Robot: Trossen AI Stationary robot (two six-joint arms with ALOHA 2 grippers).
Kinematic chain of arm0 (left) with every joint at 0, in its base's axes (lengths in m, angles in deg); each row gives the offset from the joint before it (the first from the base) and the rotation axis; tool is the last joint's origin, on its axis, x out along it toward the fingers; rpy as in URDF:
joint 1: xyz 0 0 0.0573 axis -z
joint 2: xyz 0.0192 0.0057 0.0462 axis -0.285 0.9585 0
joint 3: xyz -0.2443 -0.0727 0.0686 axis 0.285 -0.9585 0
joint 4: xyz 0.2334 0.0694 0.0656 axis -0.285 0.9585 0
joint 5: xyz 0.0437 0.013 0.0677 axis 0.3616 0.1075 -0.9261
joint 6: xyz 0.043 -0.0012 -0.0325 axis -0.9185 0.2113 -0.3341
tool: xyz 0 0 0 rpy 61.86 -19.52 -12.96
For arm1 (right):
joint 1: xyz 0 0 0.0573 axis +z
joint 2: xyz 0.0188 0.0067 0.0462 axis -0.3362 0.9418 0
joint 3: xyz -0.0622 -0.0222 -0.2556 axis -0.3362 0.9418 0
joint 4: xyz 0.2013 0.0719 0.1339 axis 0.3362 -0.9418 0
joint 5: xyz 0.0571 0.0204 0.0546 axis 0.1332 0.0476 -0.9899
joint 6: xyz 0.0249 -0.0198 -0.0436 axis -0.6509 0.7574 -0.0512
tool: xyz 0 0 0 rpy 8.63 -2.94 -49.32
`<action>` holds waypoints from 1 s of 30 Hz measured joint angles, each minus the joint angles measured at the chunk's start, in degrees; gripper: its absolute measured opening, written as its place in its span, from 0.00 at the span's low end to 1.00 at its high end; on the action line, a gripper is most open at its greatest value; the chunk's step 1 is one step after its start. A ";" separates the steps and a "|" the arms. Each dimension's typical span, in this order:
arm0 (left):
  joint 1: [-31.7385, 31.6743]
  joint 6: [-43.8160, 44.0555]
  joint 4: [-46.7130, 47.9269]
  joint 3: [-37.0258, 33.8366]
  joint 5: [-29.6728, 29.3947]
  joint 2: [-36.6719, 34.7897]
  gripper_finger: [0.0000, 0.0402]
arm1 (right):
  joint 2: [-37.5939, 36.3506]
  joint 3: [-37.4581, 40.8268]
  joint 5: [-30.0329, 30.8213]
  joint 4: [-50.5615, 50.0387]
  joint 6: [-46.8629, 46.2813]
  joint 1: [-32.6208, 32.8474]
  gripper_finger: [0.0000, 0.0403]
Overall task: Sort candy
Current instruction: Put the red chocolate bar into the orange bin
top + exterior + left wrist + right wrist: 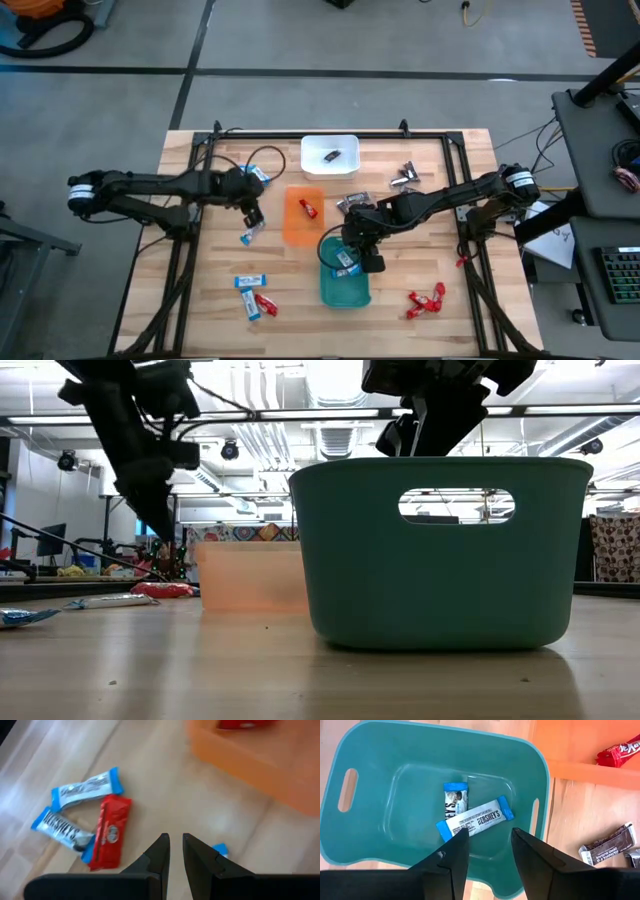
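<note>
My left gripper hovers over bare table left of the orange tray. Its fingers are almost together with nothing between them. A blue-and-white candy lies flat just beside them, and its end peeks out past one finger. My right gripper is open and empty above the teal tray, which holds two blue-and-white candies. A red candy lies in the orange tray. A dark candy lies in the white tray.
Two blue-and-white candies and a red one lie together at the near left. Red candies lie at the near right. Dark candies lie at the far right and beside the orange tray. Another blue-and-white candy lies by my left arm.
</note>
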 joint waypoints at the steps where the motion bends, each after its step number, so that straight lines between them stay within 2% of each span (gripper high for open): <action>1: -1.33 0.51 -0.04 0.00 0.02 0.34 0.09 | 0.00 0.00 0.00 0.02 0.10 0.00 0.34; 7: -6.75 -1.51 -1.16 0.00 -0.11 4.76 0.09 | 0.00 0.00 0.02 0.20 0.70 0.00 0.35; 13: -9.28 -2.12 -1.59 0.21 -0.25 10.83 0.12 | 0.00 0.00 0.02 0.18 1.18 0.00 0.34; 20: -9.47 -4.58 -2.71 2.91 -7.25 16.50 0.24 | 0.00 0.02 0.01 0.20 1.45 0.00 0.35; 30: -9.45 -7.69 -2.33 5.33 -7.65 23.46 0.42 | 0.00 0.02 0.02 0.20 1.22 0.00 0.35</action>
